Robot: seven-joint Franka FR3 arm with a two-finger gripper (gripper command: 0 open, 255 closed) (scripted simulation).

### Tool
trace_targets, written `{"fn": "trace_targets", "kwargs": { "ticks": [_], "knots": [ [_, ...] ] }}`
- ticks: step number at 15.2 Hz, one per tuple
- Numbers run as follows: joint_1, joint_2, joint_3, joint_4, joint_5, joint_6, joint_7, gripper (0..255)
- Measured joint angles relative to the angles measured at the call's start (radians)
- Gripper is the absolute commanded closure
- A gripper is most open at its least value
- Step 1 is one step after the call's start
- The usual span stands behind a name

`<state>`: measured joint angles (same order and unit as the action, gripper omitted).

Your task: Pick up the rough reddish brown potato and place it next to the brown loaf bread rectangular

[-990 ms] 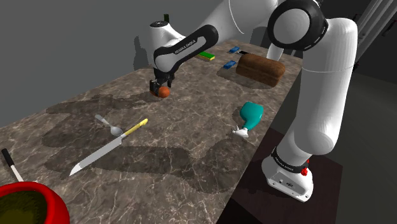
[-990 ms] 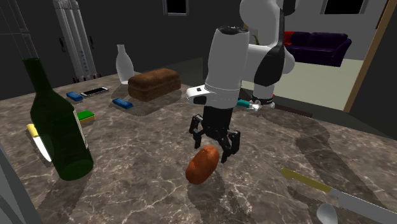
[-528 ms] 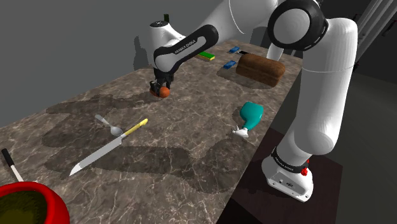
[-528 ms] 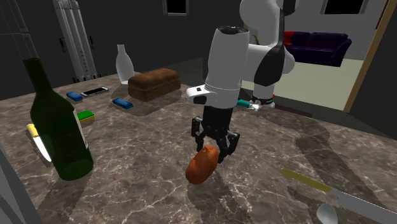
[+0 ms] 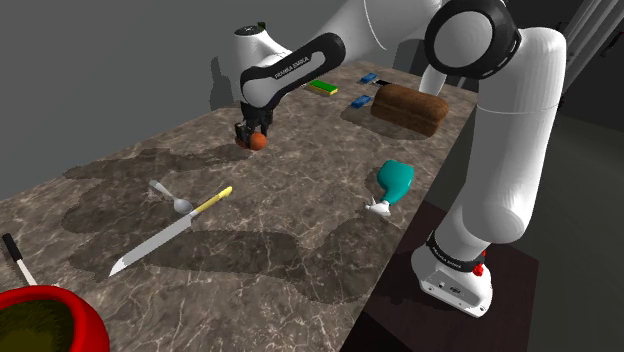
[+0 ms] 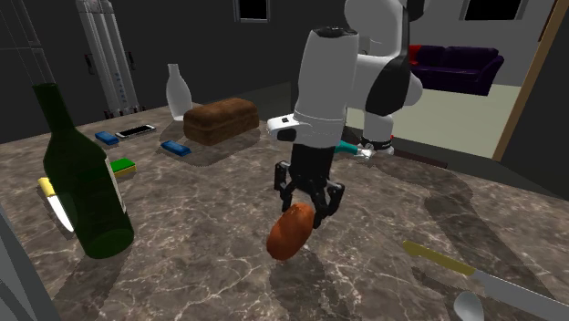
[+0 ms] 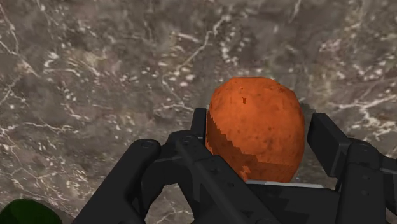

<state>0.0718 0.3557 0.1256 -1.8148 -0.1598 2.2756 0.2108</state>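
Note:
The reddish-brown potato [image 5: 259,143] hangs just above the marble counter [image 5: 300,200] near its far edge in the shoulder view. My black gripper [image 5: 253,134] points down and is shut on it. In the second exterior view the fingers of the gripper [image 6: 306,215] clasp the upper end of the potato [image 6: 290,234]. The wrist view has the potato [image 7: 254,105] squeezed between the two fingers of the gripper [image 7: 259,137]. The brown rectangular loaf [image 5: 410,108] lies farther along the counter toward the stand; in the second exterior view the loaf [image 6: 221,120] is to the left of the arm.
A tall dark green bottle [image 6: 82,173] stands close by the potato. A knife [image 5: 170,232] and a spoon [image 5: 172,197] lie mid-counter, with a teal object [image 5: 393,180] near the front edge and a red pot [image 5: 45,320] at the corner. A clear bottle [image 6: 176,93], small blue items and a green sponge [image 5: 323,87] sit by the loaf.
The fingers, open around the potato a second ago, have shut on it. Since then the hand has risen slightly with the potato.

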Motion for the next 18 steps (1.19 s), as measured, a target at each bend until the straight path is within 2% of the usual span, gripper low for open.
{"fn": "trace_targets", "kwargs": {
  "ticks": [18],
  "knots": [
    [-0.003,-0.085,0.01,0.128,0.029,-0.211,-0.031,255]
  ]
}}
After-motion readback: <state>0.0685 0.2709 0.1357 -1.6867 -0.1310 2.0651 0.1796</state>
